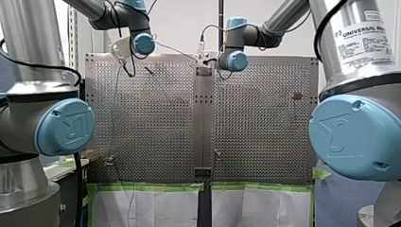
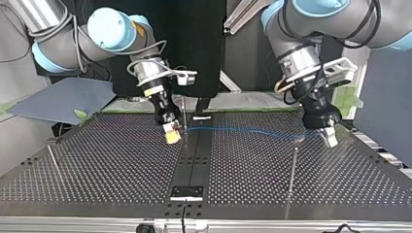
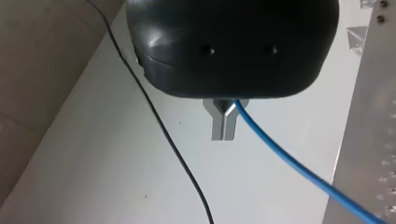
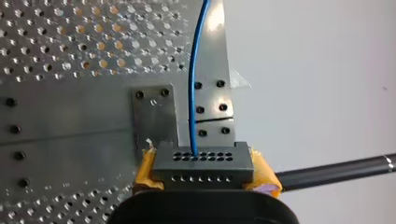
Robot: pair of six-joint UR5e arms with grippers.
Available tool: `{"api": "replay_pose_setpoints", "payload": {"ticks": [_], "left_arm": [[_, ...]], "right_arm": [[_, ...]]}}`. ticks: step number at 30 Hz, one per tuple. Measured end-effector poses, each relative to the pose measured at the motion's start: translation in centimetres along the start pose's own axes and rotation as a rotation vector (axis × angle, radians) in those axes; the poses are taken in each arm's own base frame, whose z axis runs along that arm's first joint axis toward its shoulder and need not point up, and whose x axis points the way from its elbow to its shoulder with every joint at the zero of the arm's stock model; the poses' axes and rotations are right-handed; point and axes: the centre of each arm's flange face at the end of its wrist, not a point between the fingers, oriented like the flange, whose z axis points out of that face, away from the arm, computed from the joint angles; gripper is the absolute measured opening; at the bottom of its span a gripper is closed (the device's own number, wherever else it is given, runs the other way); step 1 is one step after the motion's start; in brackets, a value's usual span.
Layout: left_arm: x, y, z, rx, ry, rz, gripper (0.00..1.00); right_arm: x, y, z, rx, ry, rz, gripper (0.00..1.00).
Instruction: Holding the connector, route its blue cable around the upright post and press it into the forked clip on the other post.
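In the right wrist view my right gripper (image 4: 203,179) is shut on the grey connector (image 4: 203,163), its yellow pads (image 4: 264,175) against both ends. The blue cable (image 4: 192,84) leaves the connector's face and runs ahead over the perforated plate. In the top view my right gripper (image 2: 172,135) hangs low over the table's middle strip. From there the blue cable (image 2: 243,131) stretches across to my left gripper (image 2: 328,137) at that view's right. The left wrist view has my left gripper (image 3: 224,122) with metal fingers shut on the blue cable (image 3: 299,170). An upright post (image 2: 292,167) stands in front of my left gripper.
Another thin post (image 2: 52,161) leans at the top view's left, and a slim rod (image 2: 183,112) rises beside my right gripper. A black wire (image 3: 163,130) crosses under my left gripper. A black rod (image 4: 336,172) lies beside the connector. Green tape (image 1: 198,186) edges the table's far side.
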Motion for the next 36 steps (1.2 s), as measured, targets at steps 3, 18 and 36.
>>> {"api": "replay_pose_setpoints", "payload": {"ticks": [3, 18, 36], "left_arm": [[-0.1, 0.1, 1.3, 0.002, 0.005, 0.011, 0.00], [2.7, 2.5, 7.6, -0.012, 0.086, 0.066, 0.00], [9.0, 9.4, 14.1, -0.021, 0.132, 0.076, 0.00]], "right_arm": [[-0.6, -0.1, 0.7, 0.005, -0.016, 0.003, 0.00], [-1.8, 0.1, 4.5, 0.005, 0.001, 0.019, 0.00], [-2.9, -1.1, 7.9, 0.007, 0.031, 0.021, 0.00]]}}
